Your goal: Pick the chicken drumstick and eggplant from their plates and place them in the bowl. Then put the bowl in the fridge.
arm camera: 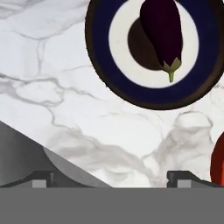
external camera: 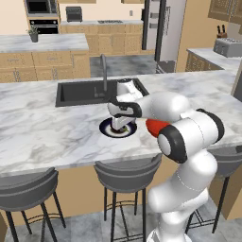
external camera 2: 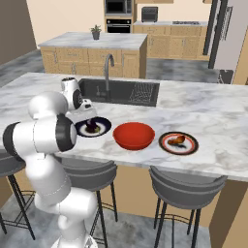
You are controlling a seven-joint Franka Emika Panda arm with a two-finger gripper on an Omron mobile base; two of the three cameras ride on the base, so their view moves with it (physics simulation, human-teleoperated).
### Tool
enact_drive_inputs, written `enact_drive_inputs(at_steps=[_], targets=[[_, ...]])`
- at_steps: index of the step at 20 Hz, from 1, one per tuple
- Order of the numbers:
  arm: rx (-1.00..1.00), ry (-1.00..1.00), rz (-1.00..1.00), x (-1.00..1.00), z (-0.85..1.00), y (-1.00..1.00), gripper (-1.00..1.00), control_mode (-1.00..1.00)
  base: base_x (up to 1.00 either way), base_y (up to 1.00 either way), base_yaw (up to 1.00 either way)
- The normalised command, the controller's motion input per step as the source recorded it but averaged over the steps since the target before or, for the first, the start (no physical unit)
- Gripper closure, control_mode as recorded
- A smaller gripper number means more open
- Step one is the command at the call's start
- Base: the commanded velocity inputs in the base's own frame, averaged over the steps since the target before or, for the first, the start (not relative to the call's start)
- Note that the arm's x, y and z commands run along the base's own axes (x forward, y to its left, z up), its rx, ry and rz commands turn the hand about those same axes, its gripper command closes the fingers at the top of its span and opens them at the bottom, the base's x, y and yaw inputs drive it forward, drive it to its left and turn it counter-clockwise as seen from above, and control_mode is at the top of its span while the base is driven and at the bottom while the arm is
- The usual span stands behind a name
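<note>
- My fingers (arm camera: 43, 178) stand wide apart and hold nothing, above the marble table (arm camera: 65, 87).
- The eggplant (arm camera: 161, 30) lies on the black-rimmed plate (arm camera: 98, 65), stem toward me.
- The red bowl (external camera 2: 133, 135) stands between this plate and the reddish-brown plate (external camera 2: 178, 149).
- The chicken drumstick (external camera 2: 175, 140) lies on that plate.

light: even, bright | shadows: faint; soft | focus: slightly blurred render

Eggplant (arm camera: 161, 33): dark purple, lying on dark-rimmed plate (external camera 2: 102, 128) | red bowl (external camera 2: 134, 135): upright, mid tabletop near front edge | chicken drumstick (external camera 2: 176, 140): on reddish-rimmed plate (external camera 2: 192, 147) | fridge (external camera 2: 227, 34): behind.
</note>
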Motion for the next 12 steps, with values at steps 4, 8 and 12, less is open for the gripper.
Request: enact_drive_inputs(at_steps=[4,8,12], targets=[[0.0,0.0,0.0,0.3,-0.17,0.0,-1.0,-1.0,0.0,0.0,0.0],[0.0,0.0,0.0,0.26,-0.11,0.0,-1.0,-1.0,0.0,0.0,0.0],[0.0,0.01,0.02,0.16,-0.1,0.0,-1.0,-1.0,0.0,0.0,0.0]])
